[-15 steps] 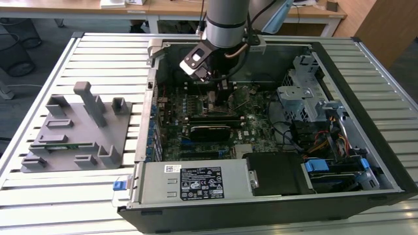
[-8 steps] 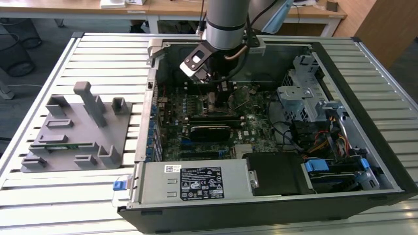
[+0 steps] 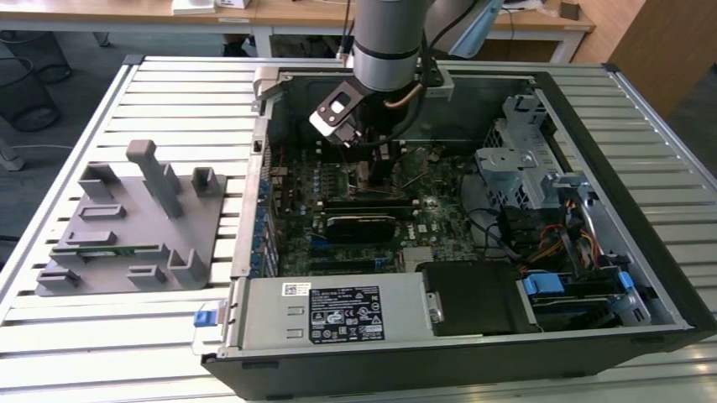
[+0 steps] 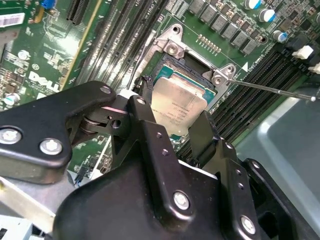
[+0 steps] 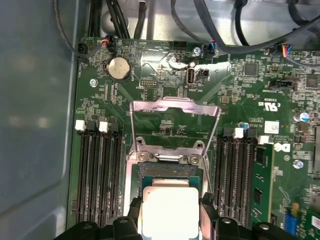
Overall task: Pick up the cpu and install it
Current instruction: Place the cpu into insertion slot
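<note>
Second wrist view showed the gripper (image 4: pixel 176 122) clamped on the cpu (image 4: pixel 177 100), with its two black fingers (image 4: pixel 145 117) against opposite edges of the chip. We found the cpu directly over the open socket (image 4: pixel 172 47), its silvery top facing up. We could not tell whether it rested on the socket floor or hung just above it.

First wrist view confirmed the same hold. The cpu (image 5: pixel 170 212) sat between the finger ends of the gripper (image 5: pixel 170 225), and the load plate (image 5: pixel 175 106) was swung up and clear on the far side of the socket (image 5: pixel 165 157). Memory slots (image 5: pixel 97 170) flanked the socket on both sides.

Exterior view placed the gripper (image 3: pixel 375 168) low inside the computer case (image 3: pixel 448 361), which lay open on the slatted counter (image 3: pixel 168 92).

We judged the step in hand to be the seating of the chip. Done well, it called for:
- a level cpu, with its edges parallel to the socket frame;
- a straight descent with no sideways drag or pressing force;
- clearance from the thin lever rod (image 4: pixel 270 90) just beside the socket.

We could not make out any corner marking for orientation.
</note>
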{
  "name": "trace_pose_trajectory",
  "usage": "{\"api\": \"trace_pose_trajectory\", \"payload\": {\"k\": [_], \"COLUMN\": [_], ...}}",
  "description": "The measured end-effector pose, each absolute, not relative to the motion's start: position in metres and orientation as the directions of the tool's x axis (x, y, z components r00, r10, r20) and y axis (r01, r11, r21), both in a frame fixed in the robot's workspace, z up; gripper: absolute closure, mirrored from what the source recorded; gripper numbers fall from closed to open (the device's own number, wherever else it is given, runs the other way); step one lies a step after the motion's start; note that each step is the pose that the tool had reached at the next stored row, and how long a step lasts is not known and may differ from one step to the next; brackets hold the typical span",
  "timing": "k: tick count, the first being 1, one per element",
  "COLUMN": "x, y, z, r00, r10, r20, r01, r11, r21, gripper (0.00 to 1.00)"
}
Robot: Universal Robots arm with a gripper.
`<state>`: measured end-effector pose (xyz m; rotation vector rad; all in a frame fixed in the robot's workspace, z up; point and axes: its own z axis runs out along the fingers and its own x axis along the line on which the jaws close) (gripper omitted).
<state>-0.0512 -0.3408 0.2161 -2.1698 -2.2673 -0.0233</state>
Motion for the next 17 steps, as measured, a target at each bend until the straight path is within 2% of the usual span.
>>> {"api": "trace_pose_trajectory", "payload": {"k": [17], "x": [-0.0498], "y": [-0.3394], "z": [0.2055], "r00": [-0.018], "r10": [1.0], "r20": [0.013], "r01": [1.0], "r11": [0.018], "r21": [0.009], "gripper": [0.46]}}
